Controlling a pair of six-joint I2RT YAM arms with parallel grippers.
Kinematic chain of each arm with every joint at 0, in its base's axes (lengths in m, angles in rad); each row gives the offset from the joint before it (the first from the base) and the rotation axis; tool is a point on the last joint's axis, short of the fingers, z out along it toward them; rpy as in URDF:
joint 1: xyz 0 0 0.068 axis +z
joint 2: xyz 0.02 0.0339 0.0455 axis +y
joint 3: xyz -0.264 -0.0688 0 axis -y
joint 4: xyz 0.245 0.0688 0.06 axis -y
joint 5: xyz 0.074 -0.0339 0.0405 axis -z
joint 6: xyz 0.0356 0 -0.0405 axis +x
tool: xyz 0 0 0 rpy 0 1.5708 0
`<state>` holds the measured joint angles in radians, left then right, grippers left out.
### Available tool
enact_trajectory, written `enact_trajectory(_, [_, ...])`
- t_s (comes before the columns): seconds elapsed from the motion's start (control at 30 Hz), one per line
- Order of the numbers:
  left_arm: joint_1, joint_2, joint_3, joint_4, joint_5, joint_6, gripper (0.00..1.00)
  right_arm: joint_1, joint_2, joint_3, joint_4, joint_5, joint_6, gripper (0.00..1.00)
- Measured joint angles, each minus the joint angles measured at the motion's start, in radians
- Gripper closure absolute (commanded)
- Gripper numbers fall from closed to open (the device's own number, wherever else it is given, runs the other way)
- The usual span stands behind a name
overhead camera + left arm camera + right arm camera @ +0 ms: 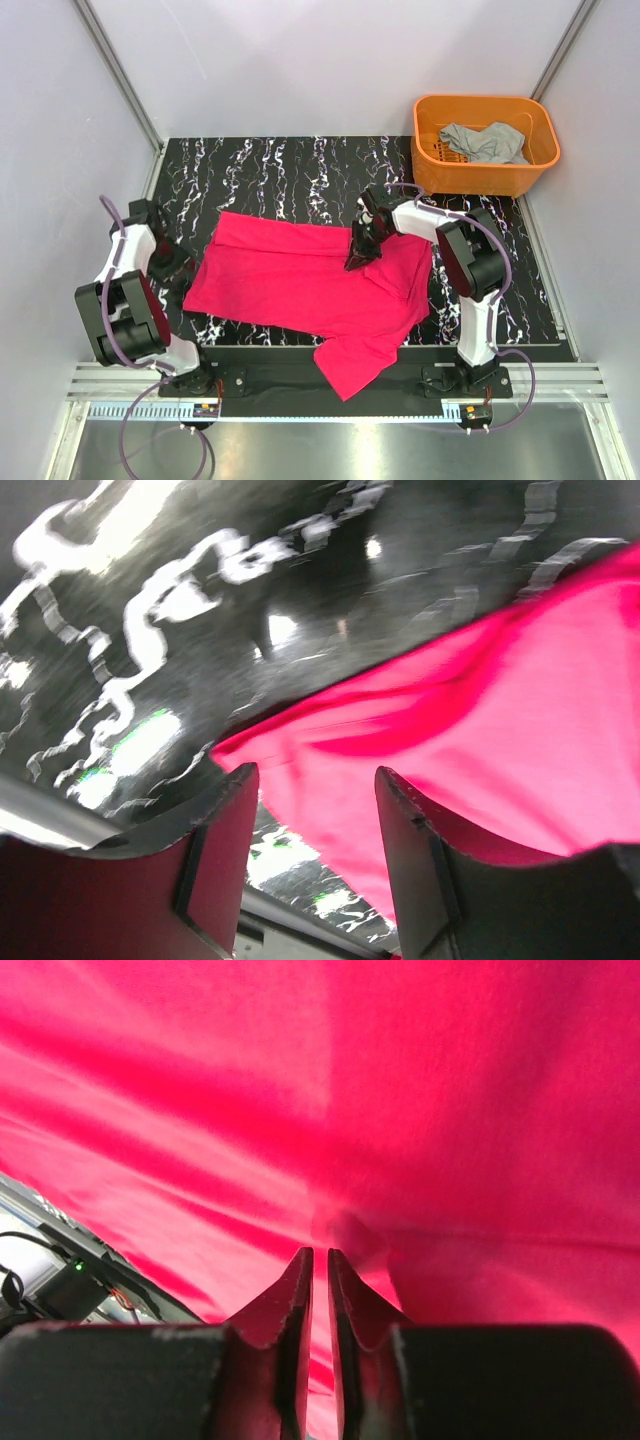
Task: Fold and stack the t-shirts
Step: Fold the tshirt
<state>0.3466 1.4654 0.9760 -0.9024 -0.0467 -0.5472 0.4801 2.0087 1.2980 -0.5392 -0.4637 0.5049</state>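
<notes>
Though only overhead, grey t-shirt [485, 143] (basket [480, 181])

One t-shirt [300, 285] on table [250, 170], second t-shirt [485, 143] seemingly in far-right basket [487, 182]

Matt cloth t-shirt [290, 275], glossy marbled table [250, 170]

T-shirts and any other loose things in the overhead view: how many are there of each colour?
Magenta-red t-shirt: 1
Light grey t-shirt: 1
Orange basket: 1
Total: 3
</notes>
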Motion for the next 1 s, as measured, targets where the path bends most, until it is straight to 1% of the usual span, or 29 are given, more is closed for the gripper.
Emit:
enact_trajectory(0.07, [-0.020, 0.010, 0.022, 0.018, 0.015, 0.026, 0.45, 0.000, -0.010, 0.010, -0.016, 0.002, -0.001, 0.80])
enact_trajectory(0.17, [-0.019, 0.044, 0.033, 0.035, 0.021, 0.050, 0.52, 0.000, -0.028, 0.023, -0.031, 0.002, -0.003, 0.80])
enact_trajectory(0.2, [-0.017, 0.056, 0.031, 0.034, 0.021, 0.052, 0.53, 0.000, -0.032, 0.025, -0.031, 0.002, -0.003, 0.80])
enact_trajectory(0.4, [0.031, 0.033, -0.038, 0.029, 0.022, 0.021, 0.57, 0.000, -0.035, 0.027, -0.032, 0.002, -0.002, 0.80])
enact_trajectory(0.5, [0.058, 0.027, -0.052, 0.019, 0.024, 0.015, 0.65, 0.000, -0.035, 0.023, -0.026, 0.001, -0.002, 0.80])
enact_trajectory(0.77, [0.128, 0.038, -0.121, 0.005, 0.029, -0.016, 0.65, 0.000, -0.035, 0.008, -0.003, -0.010, 0.002, 0.80])
enact_trajectory(0.83, [0.130, 0.055, -0.121, 0.012, 0.031, -0.019, 0.67, 0.000, -0.035, 0.007, -0.003, -0.014, 0.002, 0.80])
enact_trajectory(1.0, [0.130, 0.096, -0.121, 0.020, 0.043, -0.019, 0.65, 0.000, -0.034, 0.001, 0.006, -0.027, 0.002, 0.80])
